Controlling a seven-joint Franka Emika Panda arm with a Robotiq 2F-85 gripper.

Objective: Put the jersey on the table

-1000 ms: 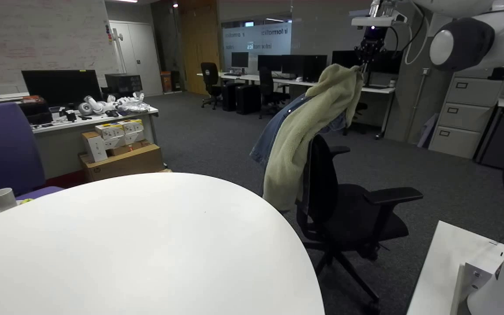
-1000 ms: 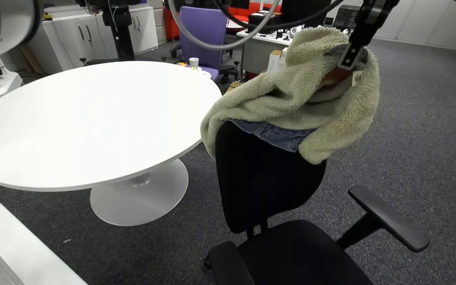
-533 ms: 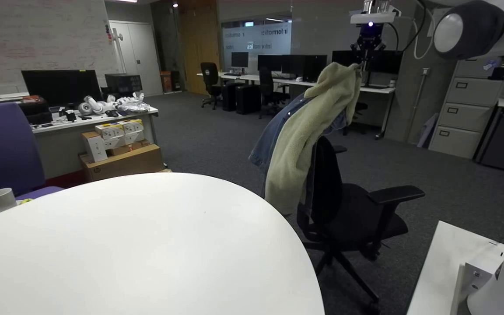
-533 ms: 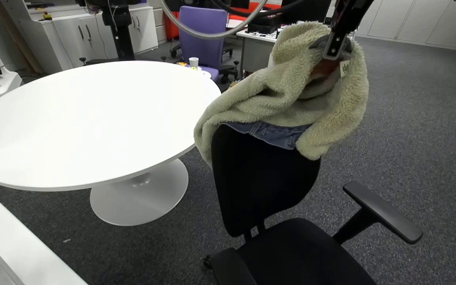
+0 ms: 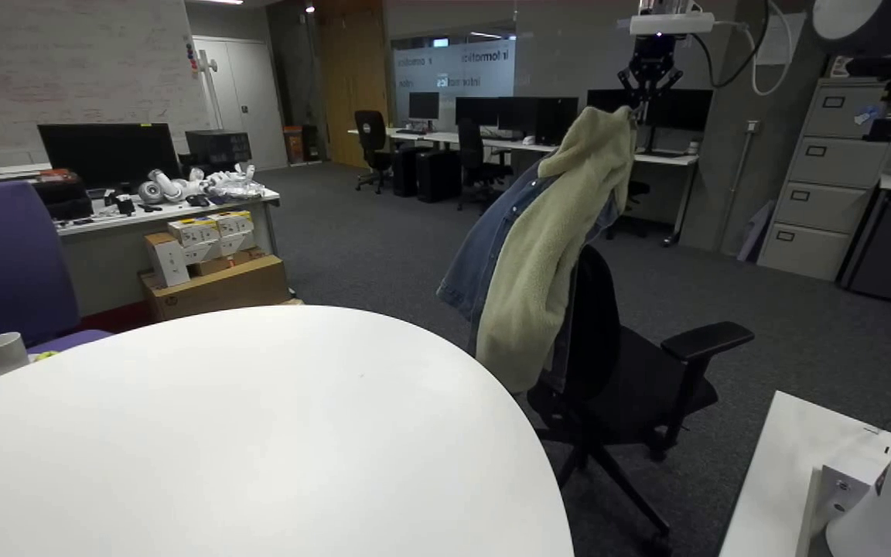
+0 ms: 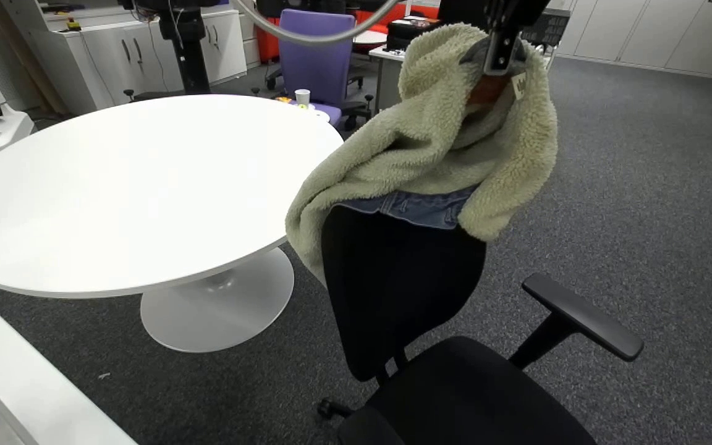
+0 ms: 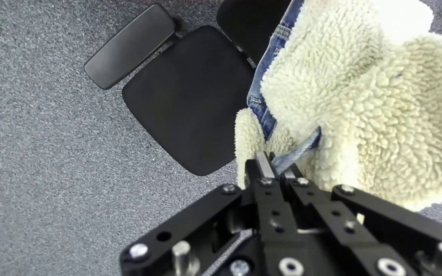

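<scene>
The jersey, blue denim with a cream fleecy lining, hangs from my gripper and drapes over the backrest of a black office chair. My gripper is shut on a narrow blue strip at its collar; in the wrist view the strip sticks out between the fingertips. A brown patch shows just below the fingers in an exterior view. Beside the chair stands the round white table, and the jersey's lower end hangs at its rim. Folds hide part of the denim.
The chair's armrest and seat lie below the jersey. Past the table stands a purple chair with a white cup near it. A white bench carries the robot base. A cluttered desk stands farther off.
My gripper has risen a little and moved toward the table's side, pulling the jersey with it. The black chair has shifted and turned slightly along with the cloth.
</scene>
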